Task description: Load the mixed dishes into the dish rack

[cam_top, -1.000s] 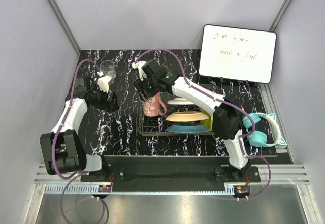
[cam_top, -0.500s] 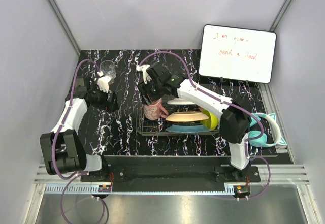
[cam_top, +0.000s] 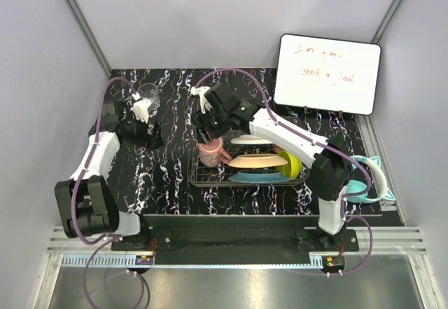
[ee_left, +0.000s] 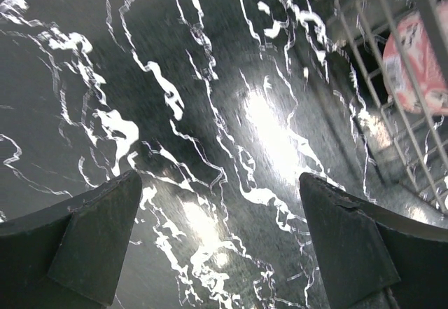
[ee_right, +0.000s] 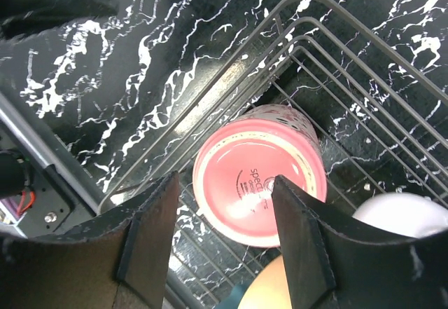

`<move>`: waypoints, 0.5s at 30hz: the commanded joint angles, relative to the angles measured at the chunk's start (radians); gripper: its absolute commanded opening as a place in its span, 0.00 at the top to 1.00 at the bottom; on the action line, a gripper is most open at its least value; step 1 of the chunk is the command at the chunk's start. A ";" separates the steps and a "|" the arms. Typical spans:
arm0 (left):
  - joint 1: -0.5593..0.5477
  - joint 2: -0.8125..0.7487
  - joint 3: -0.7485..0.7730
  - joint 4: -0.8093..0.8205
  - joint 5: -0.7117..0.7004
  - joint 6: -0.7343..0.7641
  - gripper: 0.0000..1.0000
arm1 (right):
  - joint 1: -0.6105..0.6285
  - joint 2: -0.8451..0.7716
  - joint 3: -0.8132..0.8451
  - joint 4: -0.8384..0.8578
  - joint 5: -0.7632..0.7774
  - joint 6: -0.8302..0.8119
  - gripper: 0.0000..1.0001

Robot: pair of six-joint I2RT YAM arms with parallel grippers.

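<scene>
- Rack (cam_top: pixel 206 177): pink mug (ee_right: pixel 257 176) base up at left end; white plate (cam_top: pixel 246 140), peach plate (cam_top: pixel 255 161), teal plate (cam_top: pixel 245 178), green bowl (cam_top: pixel 292 165) alongside.
- Right gripper (ee_right: pixel 224 181): part open, empty, above mug.
- Left gripper (ee_left: pixel 220 183): wide open, empty, near glass (cam_top: pixel 148 93) on table (cam_top: pixel 168 176).

The left arm (cam_top: pixel 98 156) is seen folded at the elbow and stretched up the left side, with the wrist turned inward. The left gripper (cam_top: pixel 142 110) is held wide open, its dark fingers (ee_left: pixel 84 232) splayed toward the edges of the wrist view. The right arm (cam_top: pixel 287 132) is reached far across toward the middle, forearm extended leftward. The right gripper (cam_top: pixel 207 121) is pointed downward, jaws parted, its fingers (ee_right: pixel 150 235) set apart.
</scene>
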 commanded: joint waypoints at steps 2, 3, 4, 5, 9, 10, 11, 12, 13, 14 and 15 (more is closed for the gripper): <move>-0.001 0.050 0.145 0.078 0.023 -0.107 0.01 | 0.004 -0.103 0.080 0.001 -0.006 0.017 0.36; -0.007 0.067 0.168 0.098 0.012 -0.123 0.01 | 0.002 -0.109 0.094 0.002 0.000 0.016 0.36; -0.013 0.103 0.193 0.112 -0.003 -0.162 0.01 | 0.002 -0.121 0.099 0.001 0.005 0.014 0.36; -0.022 0.125 0.241 0.126 -0.035 -0.179 0.01 | 0.002 -0.129 0.105 0.004 0.009 0.011 0.35; -0.064 0.229 0.364 0.199 -0.147 -0.254 0.01 | 0.002 -0.185 0.068 0.025 0.049 -0.002 0.34; -0.080 0.264 0.403 0.207 -0.178 -0.263 0.01 | 0.002 -0.216 0.048 0.036 0.057 -0.002 0.34; -0.113 0.278 0.417 0.221 -0.252 -0.265 0.01 | 0.002 -0.234 0.024 0.062 0.065 -0.009 0.33; -0.130 0.291 0.424 0.254 -0.287 -0.265 0.01 | 0.004 -0.251 -0.033 0.079 0.083 -0.007 0.33; -0.145 0.315 0.441 0.276 -0.326 -0.260 0.01 | 0.002 -0.283 -0.059 0.091 0.092 -0.007 0.33; -0.159 0.331 0.456 0.294 -0.392 -0.257 0.01 | 0.001 -0.299 -0.084 0.108 0.107 -0.007 0.33; -0.159 0.347 0.478 0.307 -0.410 -0.256 0.01 | -0.001 -0.313 -0.131 0.117 0.115 -0.007 0.33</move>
